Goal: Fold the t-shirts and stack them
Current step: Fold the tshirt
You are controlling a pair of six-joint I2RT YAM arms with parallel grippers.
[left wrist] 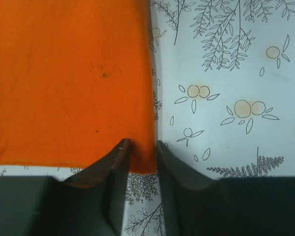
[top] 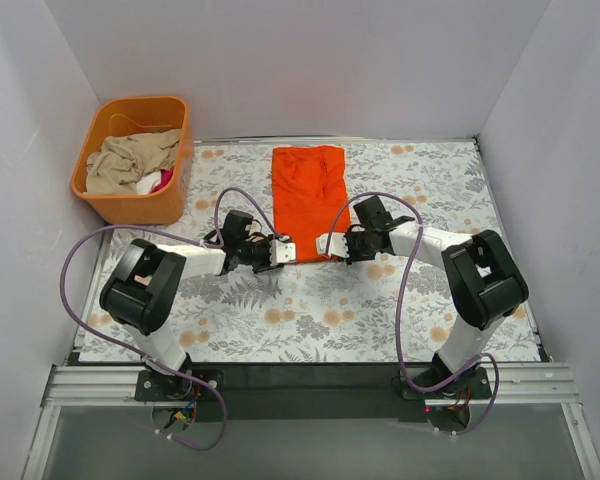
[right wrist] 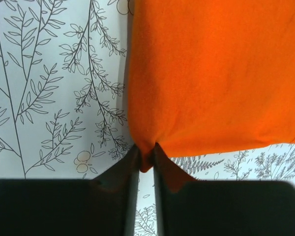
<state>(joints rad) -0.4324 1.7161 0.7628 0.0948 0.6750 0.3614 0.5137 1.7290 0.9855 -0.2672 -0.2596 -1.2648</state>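
A bright orange-red t-shirt (top: 308, 195) lies folded into a narrow strip on the floral tablecloth (top: 380, 310), running from the back toward the middle. My left gripper (top: 283, 252) sits at its near-left corner. In the left wrist view the shirt (left wrist: 64, 73) lies flat, and its corner lies unpinched between the parted jaws of the left gripper (left wrist: 142, 147). My right gripper (top: 325, 245) is at the near-right corner. In the right wrist view the shirt (right wrist: 216, 73) bunches into a small pinched fold where the right gripper (right wrist: 146, 150) is shut on it.
An orange plastic tub (top: 130, 208) stands at the back left, holding a beige garment (top: 130, 160) and a bit of pink-red cloth (top: 160, 182). White walls close in the table on three sides. Purple cables loop off both arms.
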